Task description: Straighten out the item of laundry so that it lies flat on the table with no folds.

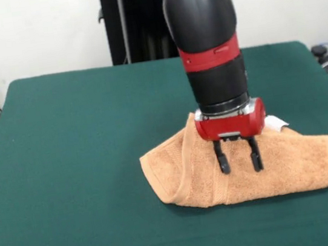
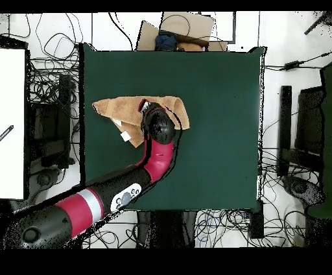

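Jaws [image 1: 240,165] spread apart and empty, tips hanging low over the middle of the folded towel [image 1: 189,174], which lies bunched toward one side of the table [image 1: 69,142]. A clean step likely means pinching only the top layer near a fold edge, then drawing it outward. Open green surface lies beyond the rounded end; the opposite end sits close to the table's edge.

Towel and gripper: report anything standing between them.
Nothing visible stands between them. The open gripper hangs directly over the folded towel, its fingertips at the cloth, though contact is unclear. The table around the towel shows no other object.
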Robot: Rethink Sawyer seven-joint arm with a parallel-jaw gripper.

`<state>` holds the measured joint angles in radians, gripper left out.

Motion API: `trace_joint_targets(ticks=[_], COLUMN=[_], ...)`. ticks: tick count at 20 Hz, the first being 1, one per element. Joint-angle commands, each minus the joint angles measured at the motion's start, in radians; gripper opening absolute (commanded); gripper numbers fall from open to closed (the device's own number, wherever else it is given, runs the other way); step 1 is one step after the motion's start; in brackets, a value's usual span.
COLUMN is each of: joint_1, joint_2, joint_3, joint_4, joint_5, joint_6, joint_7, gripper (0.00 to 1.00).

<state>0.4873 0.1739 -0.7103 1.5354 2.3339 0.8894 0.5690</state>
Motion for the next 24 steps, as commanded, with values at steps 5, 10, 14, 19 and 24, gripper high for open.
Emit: trace_joint_targets(ticks=[5, 10, 14, 19, 24], joint_1=[-0.001, -0.014, -0.033, -0.069, -0.085], joint_2=[0.077, 0.090, 0.081, 0.038, -0.012], joint_3=[0.127, 0.146, 0.156, 0.158, 0.150], joint_4=[-0.091, -0.093, -0.080, -0.044, -0.016], joint_5=[-0.020, -0.069, -0.168, -0.370, -0.533], joint_6=[-0.108, -0.102, -0.106, -0.111, -0.138], joint_7=[-0.104, -0.055, 0.040, 0.217, 0.347], gripper=[1.00, 1.00, 1.00, 1.00, 1.00])
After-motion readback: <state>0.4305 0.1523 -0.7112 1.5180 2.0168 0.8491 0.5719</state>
